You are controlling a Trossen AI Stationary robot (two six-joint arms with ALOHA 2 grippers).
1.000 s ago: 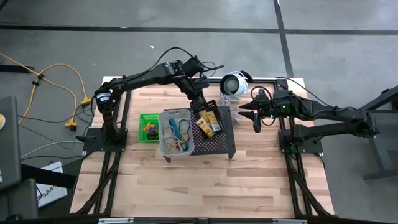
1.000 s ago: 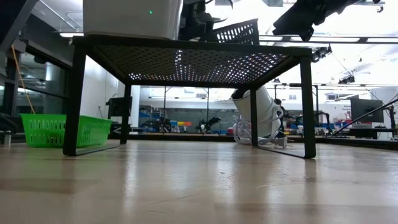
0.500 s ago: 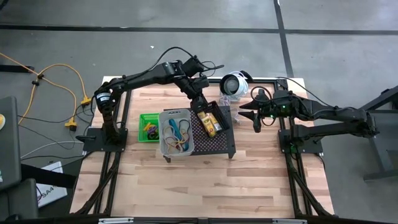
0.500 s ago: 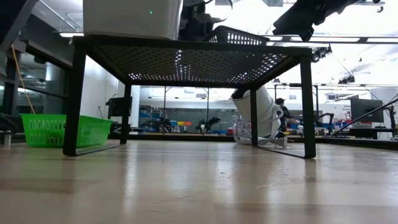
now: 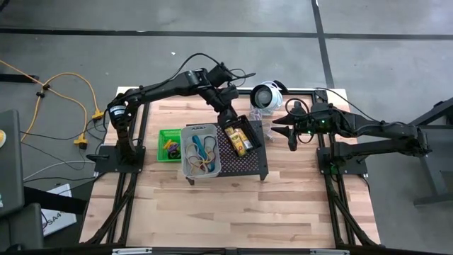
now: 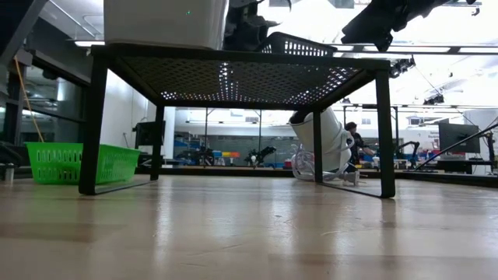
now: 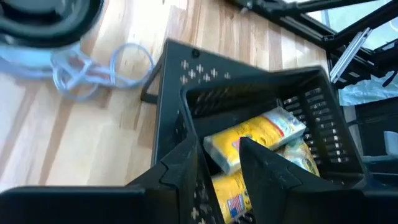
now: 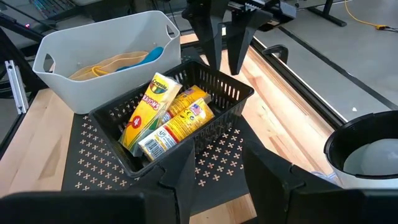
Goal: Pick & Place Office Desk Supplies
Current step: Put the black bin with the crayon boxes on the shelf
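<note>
Several yellow crayon boxes [image 8: 163,118] lie in the black bin [image 8: 231,94], which sits flat on the black perforated stand [image 5: 255,161], just beside the pale clear bin [image 5: 200,150] holding rubber bands [image 5: 200,150]. The boxes' long axes run roughly along the bin's length. Left gripper [image 8: 222,38] hangs right at the black bin's far rim, fingers spread with the rim wall between them, pinching nothing. It is much the nearer claw. Right gripper [image 5: 287,132] waits well apart, past the stand's edge near the round white device [image 5: 267,95], fingers parted and empty. A green bin [image 5: 164,135] sits on the table beyond the clear one.
</note>
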